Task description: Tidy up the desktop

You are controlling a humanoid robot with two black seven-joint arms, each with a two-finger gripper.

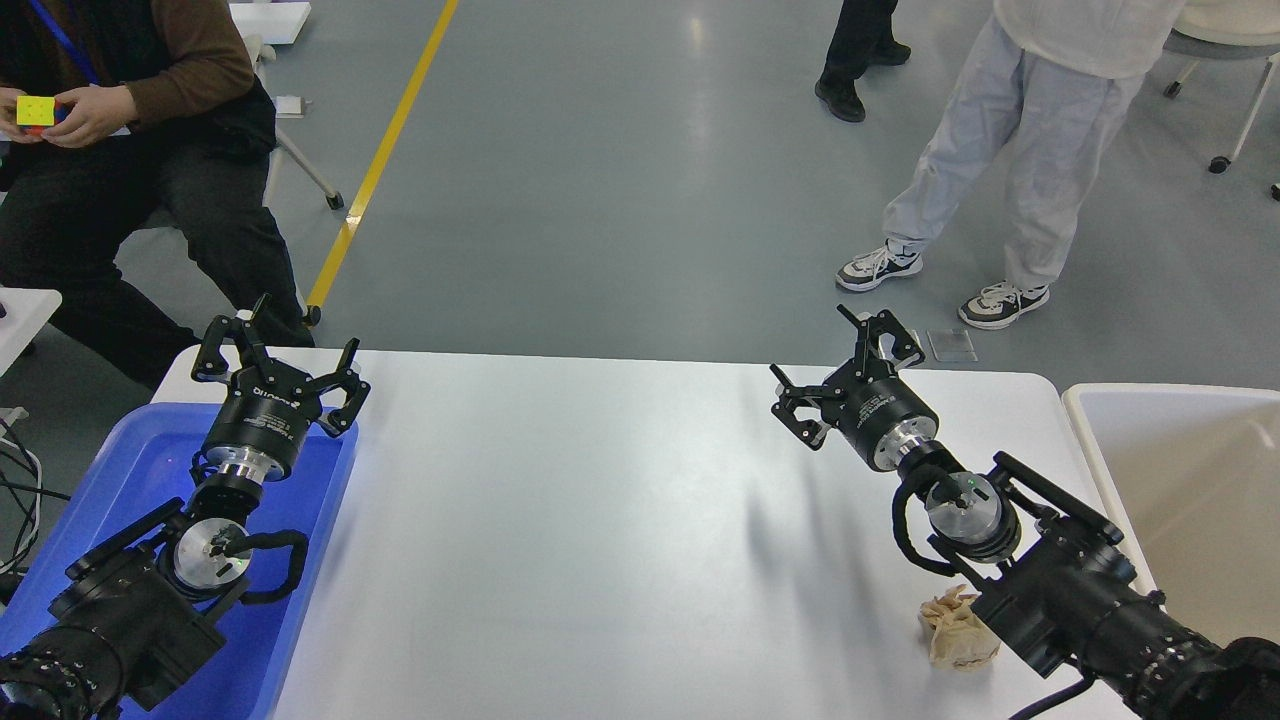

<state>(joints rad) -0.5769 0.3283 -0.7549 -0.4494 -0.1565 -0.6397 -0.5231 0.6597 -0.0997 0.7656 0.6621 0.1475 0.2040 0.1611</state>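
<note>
The white desktop (600, 520) fills the lower middle of the head view. My left gripper (280, 348) hovers open above the far corner of a blue tray (310, 520) on the desktop's left side, with nothing between its fingers. My right gripper (835, 360) is open and empty too, held above the desktop's far right part. A crumpled beige paper ball (955, 632) lies on the desktop near the front right, partly under my right forearm.
A beige bin (1180, 490) stands just off the desktop's right edge. Beyond the far edge, one person sits at the left holding a coloured cube (36, 110), and two people stand on the grey floor at the right.
</note>
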